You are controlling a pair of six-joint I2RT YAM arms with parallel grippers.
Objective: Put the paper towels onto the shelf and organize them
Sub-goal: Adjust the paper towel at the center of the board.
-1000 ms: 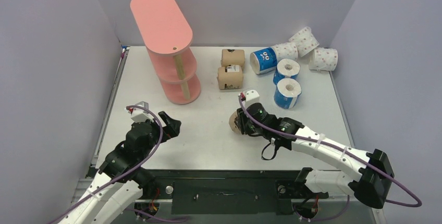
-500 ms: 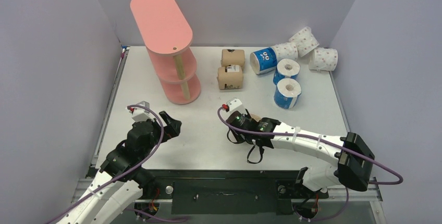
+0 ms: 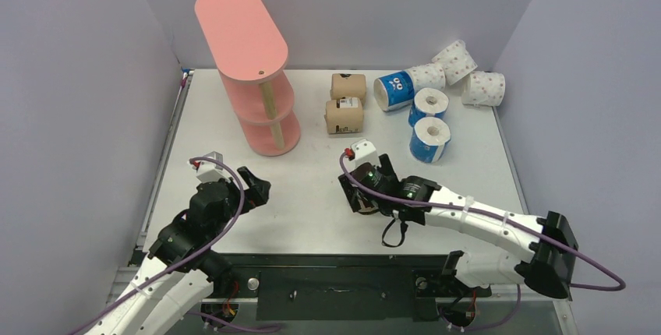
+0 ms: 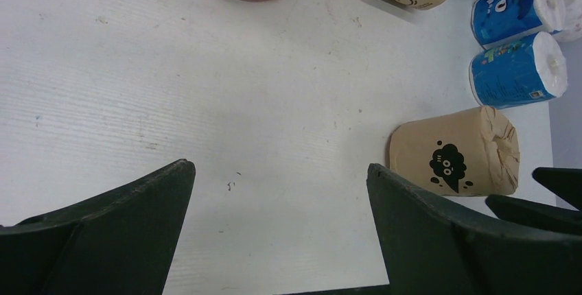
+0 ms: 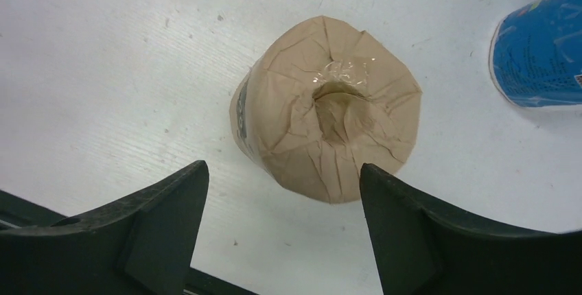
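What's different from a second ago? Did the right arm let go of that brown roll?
Yes. The right gripper opened and released the brown roll, which now stands upright on the table between the spread fingers. The left gripper stayed open and still. The shelf and the other rolls did not move.

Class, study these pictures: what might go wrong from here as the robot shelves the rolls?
The brown roll stands upright, loose within the open right pincer; it may topple. The left pincer, reaching for it, might bump the right one. The tall shelf could tip if nudged.
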